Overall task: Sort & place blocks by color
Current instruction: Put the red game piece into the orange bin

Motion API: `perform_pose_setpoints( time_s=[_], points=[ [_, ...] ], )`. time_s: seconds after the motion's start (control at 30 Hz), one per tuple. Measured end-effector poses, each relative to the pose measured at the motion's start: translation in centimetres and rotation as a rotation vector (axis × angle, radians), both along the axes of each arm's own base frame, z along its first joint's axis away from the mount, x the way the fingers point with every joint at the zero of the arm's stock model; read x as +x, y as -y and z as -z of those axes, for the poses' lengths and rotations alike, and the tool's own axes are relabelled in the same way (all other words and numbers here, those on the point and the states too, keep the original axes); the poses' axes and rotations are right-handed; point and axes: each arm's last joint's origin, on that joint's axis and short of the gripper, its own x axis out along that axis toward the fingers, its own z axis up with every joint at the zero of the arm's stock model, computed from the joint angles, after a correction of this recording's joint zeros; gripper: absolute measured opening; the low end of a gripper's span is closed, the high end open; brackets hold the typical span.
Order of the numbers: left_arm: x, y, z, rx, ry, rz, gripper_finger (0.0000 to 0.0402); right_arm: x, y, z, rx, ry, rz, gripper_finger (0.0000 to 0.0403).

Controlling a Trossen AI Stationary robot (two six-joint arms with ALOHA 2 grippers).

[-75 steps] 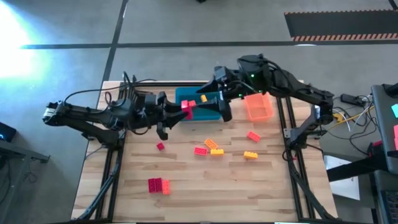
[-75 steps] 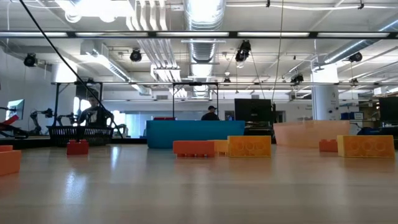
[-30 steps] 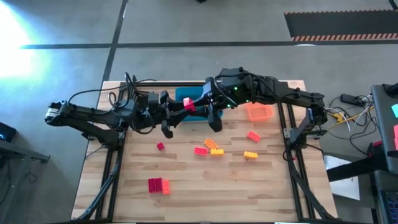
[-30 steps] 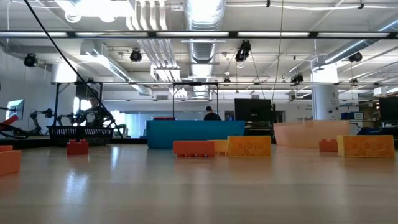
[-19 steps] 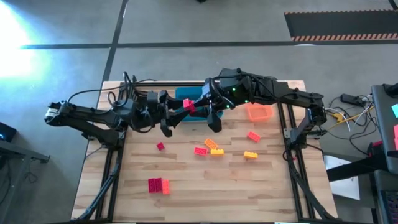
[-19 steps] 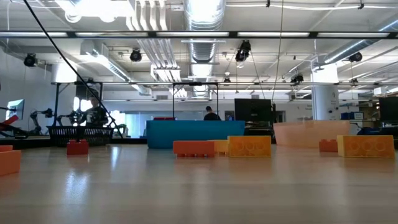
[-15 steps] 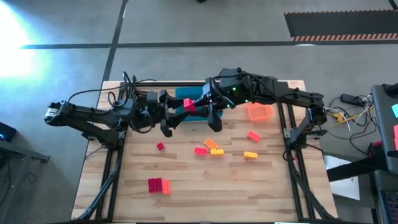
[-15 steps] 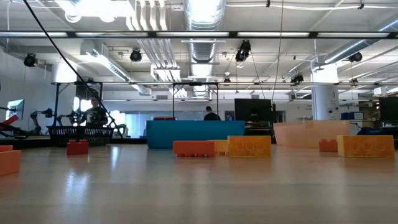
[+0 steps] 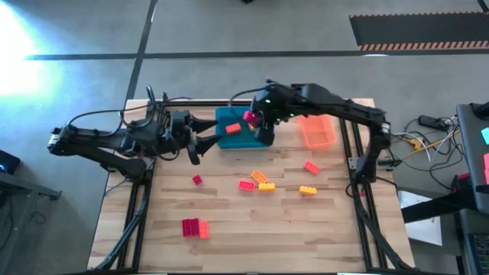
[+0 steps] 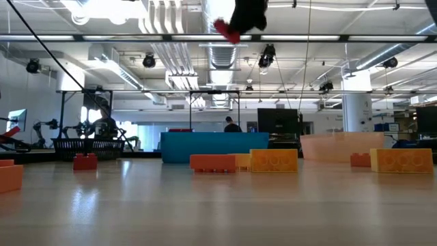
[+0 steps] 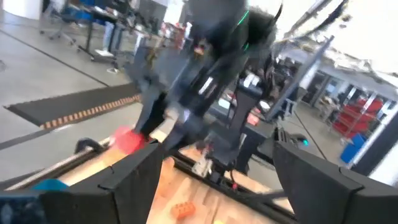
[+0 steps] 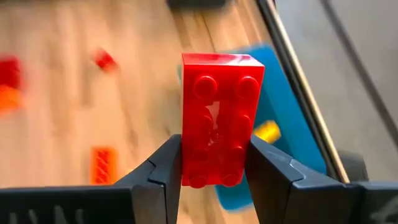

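My right gripper point(image 9: 257, 125) is shut on a red studded block point(image 12: 217, 127) and holds it high over the blue tray point(image 9: 243, 131); the low view shows the block point(image 10: 224, 31) at the top. An orange block point(image 9: 233, 129) lies in that tray. My left gripper point(image 9: 205, 138) stands open with nothing between its fingers, just left of the tray, pointing level toward the right arm. Several red and yellow-orange blocks lie on the table, among them a red one point(image 9: 246, 185) and a yellow-orange one point(image 9: 308, 190). My right gripper pinches the red block by its two long sides point(image 12: 186, 165), near one end, between the two fingers point(image 12: 163, 169). The fingers slant downward and lie along the block. The block is lifted clear above the blue tray, its studded face toward the wrist camera.
An orange tray point(image 9: 317, 131) stands right of the blue one at the table's far side. A small red block point(image 9: 197, 179) and a red and orange pair point(image 9: 194, 227) lie toward the near left. Bare wood lies along the near edge.
My left gripper has opened, let go of the red block and drawn back toward the table's left edge. My right gripper has taken the block, sunk over the blue tray and tipped nose-down.
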Motion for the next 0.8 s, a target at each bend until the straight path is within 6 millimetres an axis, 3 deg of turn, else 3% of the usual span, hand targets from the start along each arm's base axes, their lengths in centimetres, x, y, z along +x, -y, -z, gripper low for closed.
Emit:
perform_pose_setpoints(
  time_s=[0.13,0.33,0.53,0.63,0.8],
  points=[
    [-0.2,-0.1,-0.1,-0.002,0.001,-0.031,0.0288,1.5,3.0,4.2,0.028,-0.130,0.049,0.0127],
    [-0.1,-0.1,0.0,-0.003,-0.005,-0.052,0.0288,3.4,7.1,12.4,0.084,-0.336,0.097,0.0127],
    [0.1,-0.1,0.2,-0.002,-0.014,-0.052,0.0288,4.3,9.5,19.4,0.145,-0.500,0.121,0.0127],
    [0.1,-0.1,0.2,-0.002,-0.014,-0.052,0.0288,4.7,10.0,21.2,0.164,-0.548,0.125,0.0127],
    [0.1,-0.1,0.2,-0.002,-0.014,-0.052,0.0288,5.1,10.1,21.7,0.163,-0.547,0.123,0.0144]
  ],
)
